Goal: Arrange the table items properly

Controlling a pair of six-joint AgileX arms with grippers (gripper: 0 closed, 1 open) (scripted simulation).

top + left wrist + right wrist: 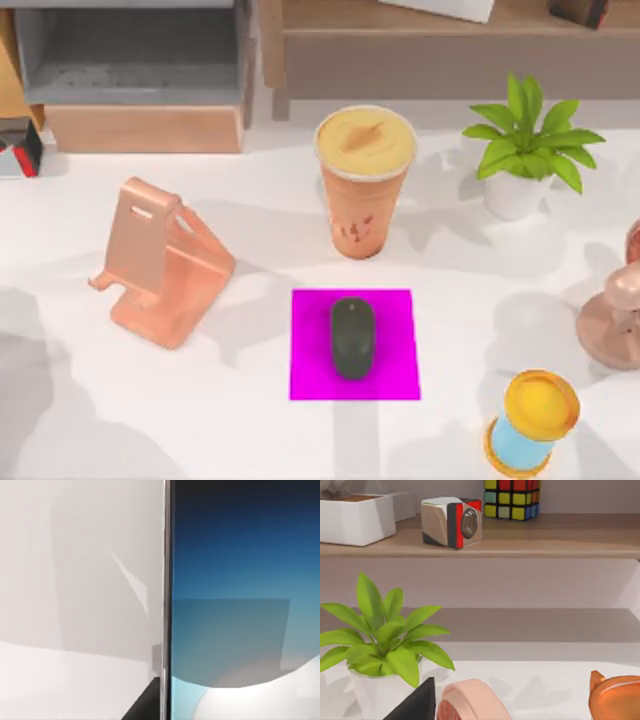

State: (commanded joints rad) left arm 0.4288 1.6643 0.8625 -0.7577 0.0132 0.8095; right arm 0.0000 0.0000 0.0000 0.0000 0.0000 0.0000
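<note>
The dark grey mouse lies on a magenta pad at the table's middle. Just behind it stands the tall orange cup with its creamy yellow top. In the left wrist view the smartphone is very close, its blue-white screen lit and its thin metal edge running straight up the picture beside white table. A dark part of my left gripper pokes in beside that edge. A dark tip of my right gripper shows near the plant.
A pink phone stand sits left of the pad. The potted plant is at the back right, a copper object at the right edge, a yellow-topped blue cylinder front right. Shelves line the back.
</note>
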